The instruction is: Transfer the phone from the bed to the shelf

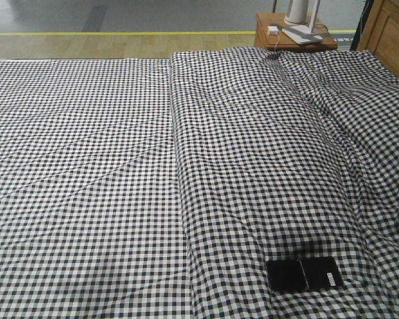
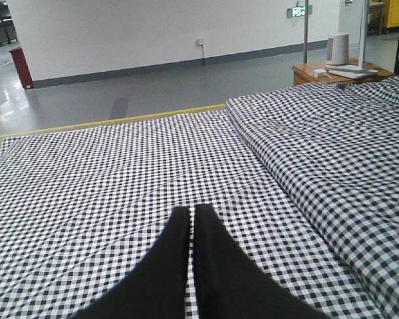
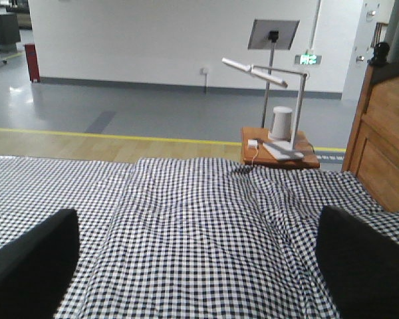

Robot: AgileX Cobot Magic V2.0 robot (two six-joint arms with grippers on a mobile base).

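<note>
The left gripper (image 2: pixel 190 211) has its two black fingers pressed together, with only a thin slit between them, and it holds nothing. Under the jaws and ahead of them lies the flat part of the bed (image 2: pixel 120 173), in small black-and-white check. Far ahead of the tips a yellow line (image 2: pixel 106 123) runs across the floor just past the bed's edge. To the right of these jaws the quilt (image 2: pixel 319 166), in the same check, rises as a thicker layer with a long straight edge.

The right gripper (image 3: pixel 196 219) is spread wide: one dark finger stands at each lower corner of its view, and between them there is only the wrinkled checked quilt. Ahead of the jaws and a little to the right, past the end of the bed, stands a reddish-brown side table (image 3: pixel 279 156). It carries a white desk lamp (image 3: pixel 279 100) and a white cylinder (image 3: pixel 281 123). At the right of the right finger stands a brown wooden panel (image 3: pixel 382 133), perhaps a headboard.

The phone (image 1: pixel 304 274) shows only in the front view. It lies flat on the quilt, black and glossy, with a seam across its middle and a small white sticker (image 1: pixel 331 280) at its right end. Neither gripper touches it there, and how it lies relative to the jaws I cannot tell.
</note>
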